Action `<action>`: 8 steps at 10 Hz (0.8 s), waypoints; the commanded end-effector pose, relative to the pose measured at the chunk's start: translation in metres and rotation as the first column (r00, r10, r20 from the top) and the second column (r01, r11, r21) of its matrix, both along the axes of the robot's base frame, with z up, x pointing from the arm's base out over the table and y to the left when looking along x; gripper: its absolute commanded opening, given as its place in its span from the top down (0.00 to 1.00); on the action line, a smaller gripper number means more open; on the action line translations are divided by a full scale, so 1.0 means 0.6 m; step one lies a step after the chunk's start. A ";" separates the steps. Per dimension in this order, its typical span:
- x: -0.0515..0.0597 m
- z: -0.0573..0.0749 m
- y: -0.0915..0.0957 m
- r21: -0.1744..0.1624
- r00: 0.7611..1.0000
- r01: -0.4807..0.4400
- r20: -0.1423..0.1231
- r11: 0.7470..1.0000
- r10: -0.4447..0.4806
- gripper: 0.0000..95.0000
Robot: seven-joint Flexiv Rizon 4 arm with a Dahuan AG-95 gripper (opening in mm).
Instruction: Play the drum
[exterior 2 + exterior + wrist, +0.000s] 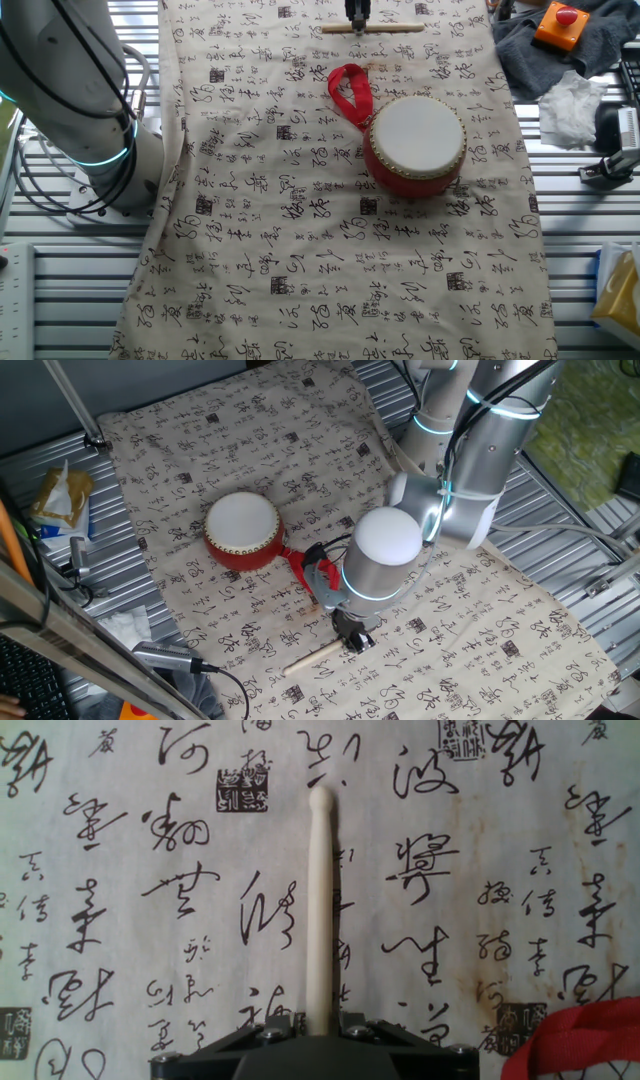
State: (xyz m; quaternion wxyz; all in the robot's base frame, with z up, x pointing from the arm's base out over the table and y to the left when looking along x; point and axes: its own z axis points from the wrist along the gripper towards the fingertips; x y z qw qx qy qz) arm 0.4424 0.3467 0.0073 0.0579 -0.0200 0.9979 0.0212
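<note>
Low over cloth (480, 620), end effector (352, 641) straddles stick (312, 656).

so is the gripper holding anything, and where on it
The gripper has its fingers on either side of the stick between its middle and its butt end, the rounded tip pointing away. The stick seems to lie on the cloth, not lifted.

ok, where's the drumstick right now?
In one fixed view, the drumstick lies on the calligraphy cloth under the hand, right of the drum.
</note>
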 end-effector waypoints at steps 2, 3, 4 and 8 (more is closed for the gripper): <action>0.001 0.005 -0.002 -0.008 0.999 -0.024 0.033 1.000 0.024 1.00; 0.002 0.011 -0.003 -0.008 0.999 -0.026 0.029 1.000 0.026 1.00; 0.004 0.024 -0.005 -0.008 0.999 -0.033 0.026 0.999 0.034 1.00; 0.005 0.110 -0.009 -0.004 0.997 -0.075 -0.024 0.997 0.075 1.00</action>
